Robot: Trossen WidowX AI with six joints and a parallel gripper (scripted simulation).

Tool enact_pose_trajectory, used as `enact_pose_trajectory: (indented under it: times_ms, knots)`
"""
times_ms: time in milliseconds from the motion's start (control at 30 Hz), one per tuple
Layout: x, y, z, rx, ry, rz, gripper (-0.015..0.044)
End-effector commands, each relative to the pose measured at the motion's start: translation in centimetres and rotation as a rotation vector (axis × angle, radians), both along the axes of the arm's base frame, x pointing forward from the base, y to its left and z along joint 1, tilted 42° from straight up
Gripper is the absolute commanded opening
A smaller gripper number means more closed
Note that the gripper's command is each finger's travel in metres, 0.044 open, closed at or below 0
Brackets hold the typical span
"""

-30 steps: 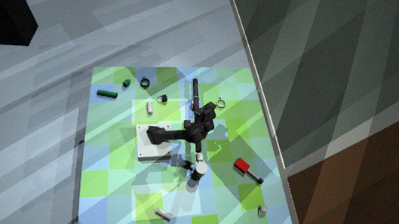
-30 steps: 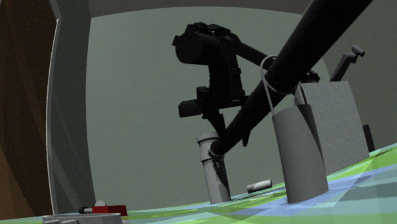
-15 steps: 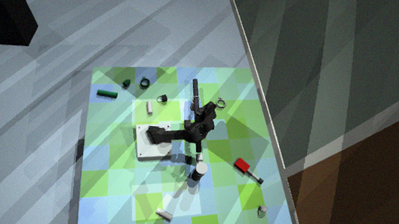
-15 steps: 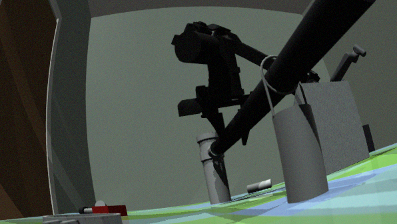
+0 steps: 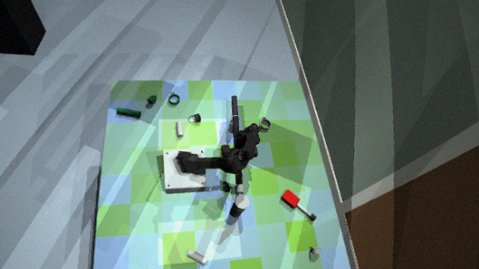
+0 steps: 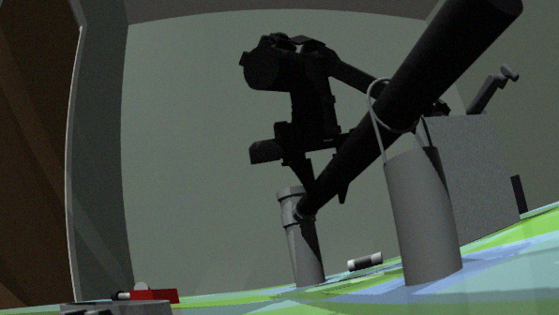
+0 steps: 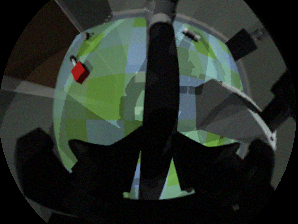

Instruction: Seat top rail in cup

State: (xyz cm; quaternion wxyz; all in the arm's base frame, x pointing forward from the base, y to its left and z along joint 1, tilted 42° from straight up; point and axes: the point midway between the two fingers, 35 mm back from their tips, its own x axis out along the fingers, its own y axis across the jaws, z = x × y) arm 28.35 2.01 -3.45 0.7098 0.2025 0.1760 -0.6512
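The dark top rail [image 5: 234,112] [image 6: 422,70] [image 7: 160,96] slopes down through the wire loop cap [image 6: 373,113] on the nearer grey line post [image 6: 422,220]. Its lower cut end meets the big post [image 5: 239,204] [image 6: 302,253] just under the post cap, where the brace band [image 6: 291,194] sits. The spot is in shadow, so I cannot tell how deep the end sits in the cup. My gripper [image 5: 239,164] [image 6: 324,180] [image 7: 154,128] is shut on the rail between the two posts.
The arm's white base plate [image 5: 179,182] lies left of the posts. A red block with a handle [image 5: 290,198] [image 6: 152,295] [image 7: 79,71] lies to the right. Loose rings [image 5: 174,98] [image 5: 265,124], short white cylinders [image 5: 179,128] [image 5: 196,256] and a green cylinder [image 5: 128,112] are scattered on the mat. A wall runs along the right.
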Motion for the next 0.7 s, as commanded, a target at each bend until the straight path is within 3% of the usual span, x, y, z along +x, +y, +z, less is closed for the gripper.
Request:
enact_pose_trajectory:
  times_ms: [0,667]
  knots:
    - [0.11,-0.62,0.63,-0.005,-0.004,0.004,0.0]
    - [-0.01,-0.95,0.64,0.0,0.001,-0.002,0.0]
